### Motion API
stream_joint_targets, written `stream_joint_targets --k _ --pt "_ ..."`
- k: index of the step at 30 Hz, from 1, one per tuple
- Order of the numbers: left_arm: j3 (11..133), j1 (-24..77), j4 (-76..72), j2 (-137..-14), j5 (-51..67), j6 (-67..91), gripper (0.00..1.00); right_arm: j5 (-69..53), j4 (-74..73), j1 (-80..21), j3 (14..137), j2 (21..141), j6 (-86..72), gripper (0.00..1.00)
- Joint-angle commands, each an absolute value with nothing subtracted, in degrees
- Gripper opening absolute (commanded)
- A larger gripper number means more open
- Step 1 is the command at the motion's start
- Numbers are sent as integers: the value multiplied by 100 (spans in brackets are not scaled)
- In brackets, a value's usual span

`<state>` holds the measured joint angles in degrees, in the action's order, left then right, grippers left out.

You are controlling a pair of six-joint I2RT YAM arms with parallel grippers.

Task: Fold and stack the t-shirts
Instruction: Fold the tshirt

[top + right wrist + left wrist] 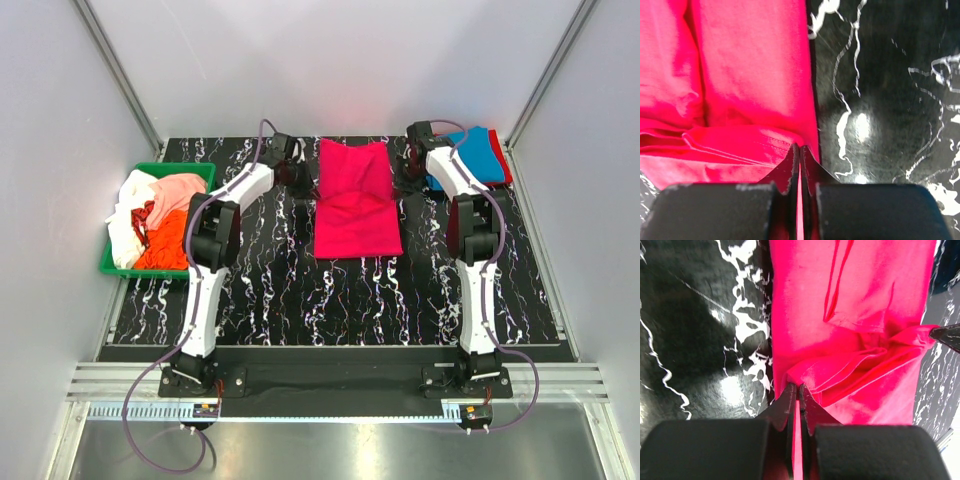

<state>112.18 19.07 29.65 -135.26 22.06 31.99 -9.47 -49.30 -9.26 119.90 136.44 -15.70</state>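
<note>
The magenta-pink t-shirt [355, 200] lies as a long folded strip in the middle of the black marbled table. My left gripper [303, 183] is at its left edge about halfway along, shut on a pinched fold of the pink cloth [798, 387]. On the opposite edge my right gripper [405, 178] is likewise shut on a fold of the same shirt [800, 147]. Both wrist views show pink cloth [750, 75] running between the jaws. Blue and red t-shirts [485, 150] lie stacked at the back right corner.
A green bin [185, 168] at the left edge of the table holds white, peach-pink, orange and red t-shirts [160, 215] in a heap. Grey walls close in the table on three sides. The right gripper's dark fingertip [947, 335] shows in the left wrist view.
</note>
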Motion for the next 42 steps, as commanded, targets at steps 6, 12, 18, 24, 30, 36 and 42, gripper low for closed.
stream_joint_targets --k 6,12,18,24,30,36,42 --pt "11725 1723 2566 -13483 2417 3173 17 -1187 -5036 -826 12761 13878 -1538 11" --pt "11322 1600 2672 -12912 1837 2769 33 -1151 -5247 -765 12763 13536 -1757 32" --pt "10407 1775 2453 -12340 2232 2654 33 -1590 -5046 -782 11822 12737 -1995 35" --pt "10476 2144 2312 -12752 2715 2654 31 -1942 -4684 -782 11303 12656 -2021 29" --pt "10949 2188 2312 -13218 2549 2681 31 -2127 -4430 -791 11320 13016 -2092 28" --pt "11933 2022 2311 -14035 2224 2707 31 -1583 -4456 -712 11988 13719 -2127 28" --pt "12594 1820 2390 -14502 2723 3005 33 -1301 -4491 -598 12111 14001 -2144 24"
